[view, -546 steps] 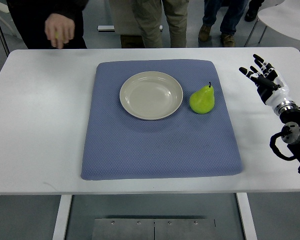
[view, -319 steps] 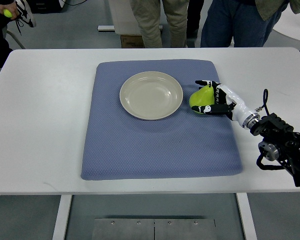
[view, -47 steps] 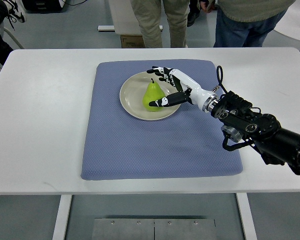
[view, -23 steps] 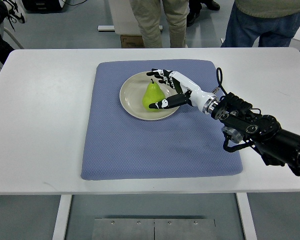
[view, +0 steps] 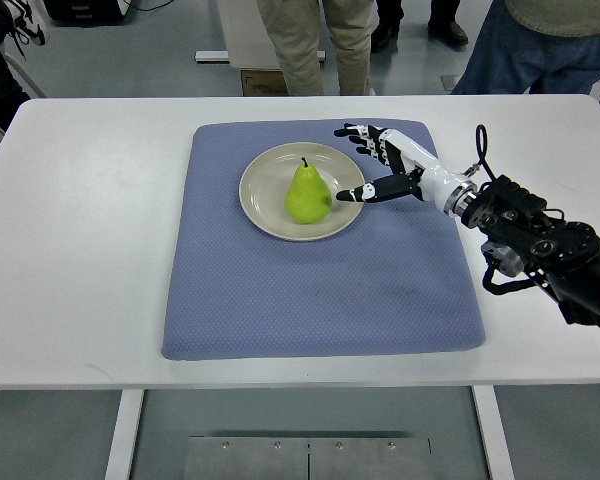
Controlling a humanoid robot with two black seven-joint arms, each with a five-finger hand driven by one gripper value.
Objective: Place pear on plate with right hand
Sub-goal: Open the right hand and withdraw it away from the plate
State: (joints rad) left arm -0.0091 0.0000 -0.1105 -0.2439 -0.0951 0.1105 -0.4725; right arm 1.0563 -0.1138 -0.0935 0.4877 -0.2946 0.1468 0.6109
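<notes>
One white table (view: 80, 250) holds a blue mat (view: 310, 290). Above it, the right hand (view: 385, 165) has its fingers spread wide, holding nothing, just beside the plate (view: 265, 210). The green pear (view: 305, 193) stands upright on the plate.

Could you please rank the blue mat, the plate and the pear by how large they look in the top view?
1. blue mat
2. plate
3. pear

None look alike; the pear stands on the plate, the plate on the mat.
</notes>
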